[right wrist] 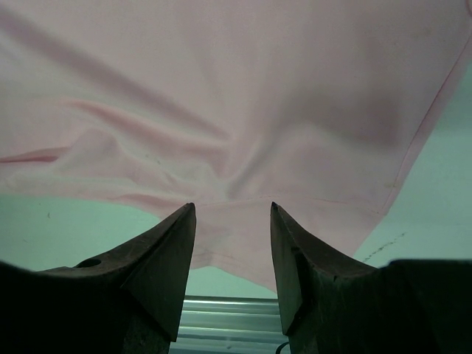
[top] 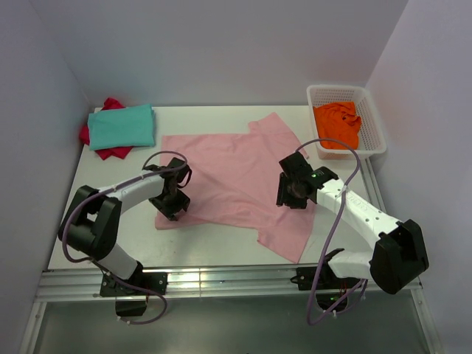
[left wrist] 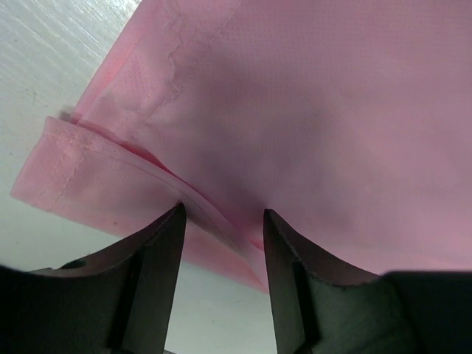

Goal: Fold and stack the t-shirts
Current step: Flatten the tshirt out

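Pink t-shirt (top: 228,177) spread flat, lightly wrinkled; near-left hem apparently doubled over.

Red shirt (top: 112,153) mostly hidden under teal shirt (top: 122,125); pink shirt (left wrist: 332,110) cut off in wrist views.

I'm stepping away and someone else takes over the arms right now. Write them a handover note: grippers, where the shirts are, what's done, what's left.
Left gripper: open, low at the near-left corner of the pink t-shirt, with the hem in the gap between its fingers, not clamped.
Right gripper: open, over the pink t-shirt's right side, holding nothing.
Pink t-shirt: spread out mid-table, unfolded.
Done: teal shirt folded and stacked on the red shirt, far left.
Left: fold the pink t-shirt and add it to that stack. Then take the orange shirt, crumpled in the white basket at the far right, and fold and stack it too.
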You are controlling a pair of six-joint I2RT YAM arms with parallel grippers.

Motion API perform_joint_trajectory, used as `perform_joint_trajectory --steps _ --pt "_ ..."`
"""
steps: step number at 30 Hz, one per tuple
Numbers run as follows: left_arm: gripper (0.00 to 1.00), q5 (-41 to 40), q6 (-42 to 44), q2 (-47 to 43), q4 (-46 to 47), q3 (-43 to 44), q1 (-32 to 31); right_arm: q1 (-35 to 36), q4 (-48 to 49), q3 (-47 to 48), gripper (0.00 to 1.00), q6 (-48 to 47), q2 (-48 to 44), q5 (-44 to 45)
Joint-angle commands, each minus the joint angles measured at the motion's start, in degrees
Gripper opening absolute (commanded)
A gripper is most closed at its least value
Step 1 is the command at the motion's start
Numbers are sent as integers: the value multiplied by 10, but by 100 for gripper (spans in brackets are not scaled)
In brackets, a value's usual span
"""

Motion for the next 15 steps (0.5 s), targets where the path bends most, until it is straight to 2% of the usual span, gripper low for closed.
perform_joint_trajectory --steps 1,5,12,15 --pt "52 -5 -13 20 9 20 -3 -2 -6 5 52 -10 -6 15" --pt "46 -2 -6 35 3 29 -7 -2 -6 7 52 -13 -4 22" --pt "19 -12 5 47 -16 51 -8 -3 2 5 52 -11 1 21" --pt "18 -22 11 52 -34 65 -7 -2 5 6 52 -11 4 21"
